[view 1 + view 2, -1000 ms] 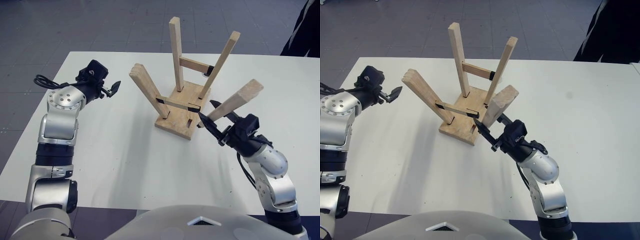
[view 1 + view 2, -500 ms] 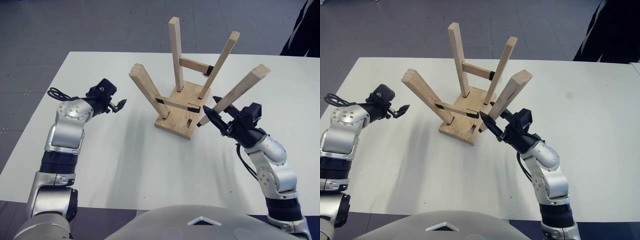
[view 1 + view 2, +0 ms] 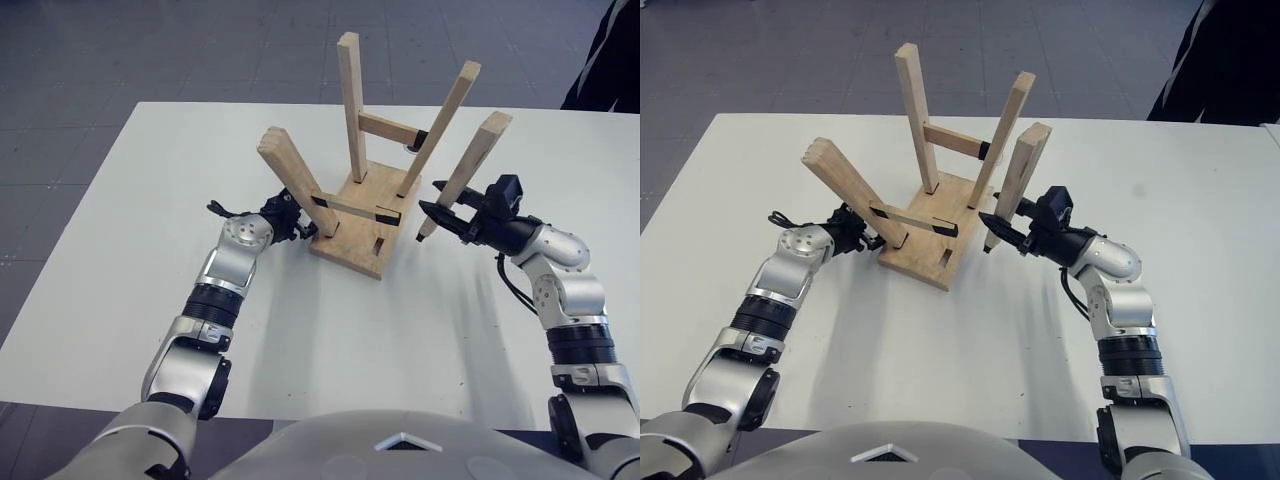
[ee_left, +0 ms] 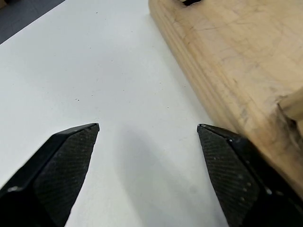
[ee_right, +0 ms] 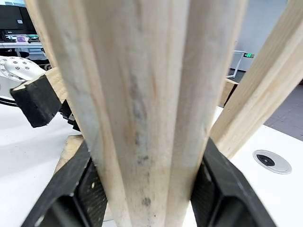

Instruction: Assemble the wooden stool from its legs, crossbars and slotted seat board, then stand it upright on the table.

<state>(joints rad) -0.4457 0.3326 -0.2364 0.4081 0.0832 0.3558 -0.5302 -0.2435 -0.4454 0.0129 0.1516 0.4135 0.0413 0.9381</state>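
Jaws: right jaws clamped on loose leg (image 3: 468, 165), low on its length, just above its bottom end. Right wrist view has the wood tight between both pads. Left jaws apart, nothing held, low over counter (image 3: 200, 330). One fingertip (image 4: 236, 175) sits just beside seat board (image 4: 236, 56) edge; can't tell if it touches.

Change over the last second:
- Right arm rotated the leg from a shallow lean toward counter's right edge up to a steep stance.
- Left arm swung in from near counter's left edge to the board's left corner.
- My read: the fourth leg is being lined up for insertion, with left set to brace the board. Not seated yet.

Leg axis: near vertical, top end tipped toward counter's far-right corner, roughly parallel with fitted far-right leg (image 3: 449, 105). Bottom end points down, just off the board's right edge and close to the empty slot (image 3: 378, 242).

Board lies flat, underside up, mid-counter toward the far edge. Three legs are in, pointing up. Near-left leg (image 3: 290, 175) leans out toward the left edge. Near crossbar (image 3: 350, 205) runs from it toward the vacant corner, free end waiting. The next move likely needs the leg shifted inboard over the slot and mated with that crossbar end.
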